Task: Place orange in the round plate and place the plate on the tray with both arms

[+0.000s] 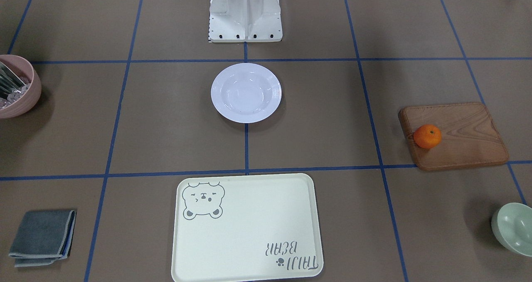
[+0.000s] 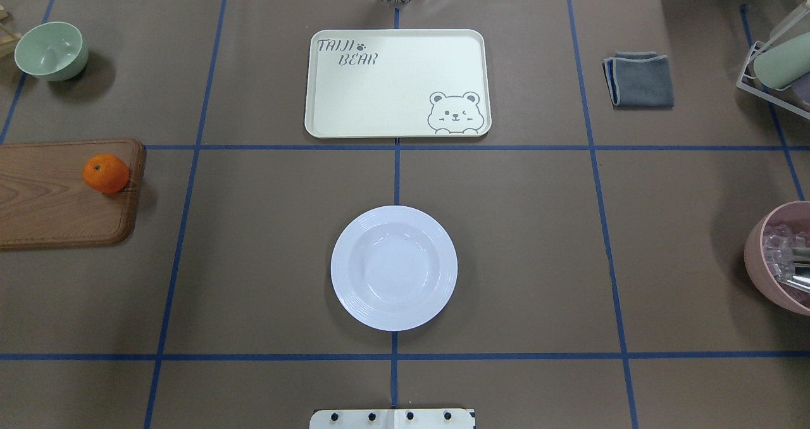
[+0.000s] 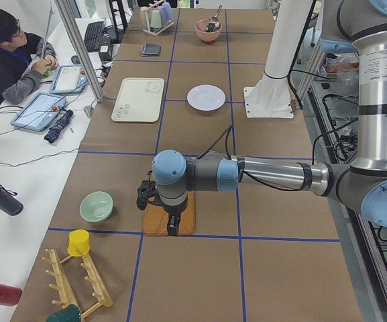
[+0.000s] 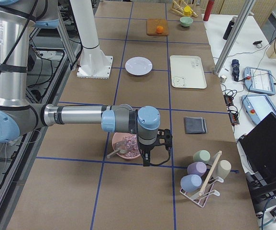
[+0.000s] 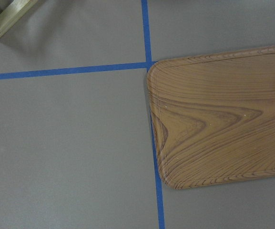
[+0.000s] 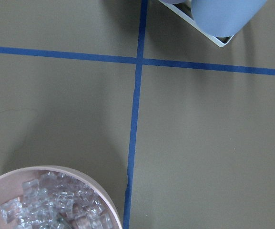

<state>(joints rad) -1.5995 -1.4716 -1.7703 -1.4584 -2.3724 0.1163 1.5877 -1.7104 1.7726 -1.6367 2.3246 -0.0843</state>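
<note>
The orange (image 2: 105,173) lay on the wooden board (image 2: 50,207) at left, apart from the round plate (image 2: 393,267) and tray (image 2: 397,84); whether the left gripper (image 3: 173,227) or right gripper (image 4: 147,159) was open, I couldn't tell.

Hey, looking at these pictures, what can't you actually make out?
- Orange: hidden behind the left arm in the left side view.
- Pink bowl: cut off by the overhead view's edge.
</note>
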